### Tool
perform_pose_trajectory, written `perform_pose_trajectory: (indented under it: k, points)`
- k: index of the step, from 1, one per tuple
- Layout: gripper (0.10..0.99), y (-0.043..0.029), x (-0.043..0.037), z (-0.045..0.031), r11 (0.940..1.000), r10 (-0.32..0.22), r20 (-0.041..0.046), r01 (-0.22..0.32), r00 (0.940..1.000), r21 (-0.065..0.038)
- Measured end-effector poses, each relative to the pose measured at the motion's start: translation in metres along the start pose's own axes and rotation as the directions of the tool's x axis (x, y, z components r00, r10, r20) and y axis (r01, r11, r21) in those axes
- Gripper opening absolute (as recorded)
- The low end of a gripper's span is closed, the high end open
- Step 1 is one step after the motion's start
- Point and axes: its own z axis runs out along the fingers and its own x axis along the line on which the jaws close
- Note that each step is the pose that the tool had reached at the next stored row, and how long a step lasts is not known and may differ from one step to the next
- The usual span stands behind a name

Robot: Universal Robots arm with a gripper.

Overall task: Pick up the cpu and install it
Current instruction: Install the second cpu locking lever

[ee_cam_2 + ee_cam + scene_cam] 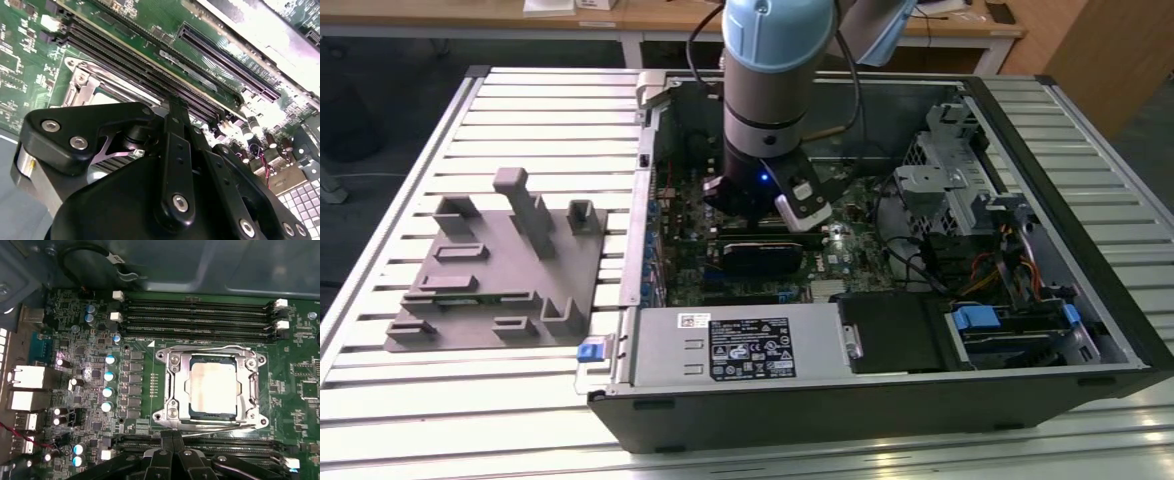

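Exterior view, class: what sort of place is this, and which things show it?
Probably a robotics lab or test workshop: a robot arm reaches into an open computer case on a slatted metal table, a grey fixture tray lies beside it, and wooden desks stand behind.

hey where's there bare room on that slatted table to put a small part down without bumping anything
Bare slats run along the table edge in front of the grey fixture, and behind it up to the far edge. Inside the computer case it is crowded: the arm hangs over the board, with cables and drive cages to the exterior view's right.

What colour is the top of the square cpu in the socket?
Pale silvery metal, best in the first wrist view: small square cpu.
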Motion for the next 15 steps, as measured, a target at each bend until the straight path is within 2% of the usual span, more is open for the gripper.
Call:
perform_pose_trajectory:
  k: [6,8,12,15]
  points:
    - [0.106,-0.0010,0.0013,0.0056,0.9999,0.000,0.0002,0.000,1.0000,-0.011]
    - [0.106,-0.0012,0.0019,0.0064,0.9998,0.000,0.0003,0.000,1.0000,-0.021]
    - [0.106,-0.0012,0.0040,0.0072,0.9988,0.001,0.0011,-0.001,1.0000,-0.049]
    - [0.106,-0.0012,0.0054,0.0072,0.9981,0.001,0.0012,0.000,1.0000,-0.061]
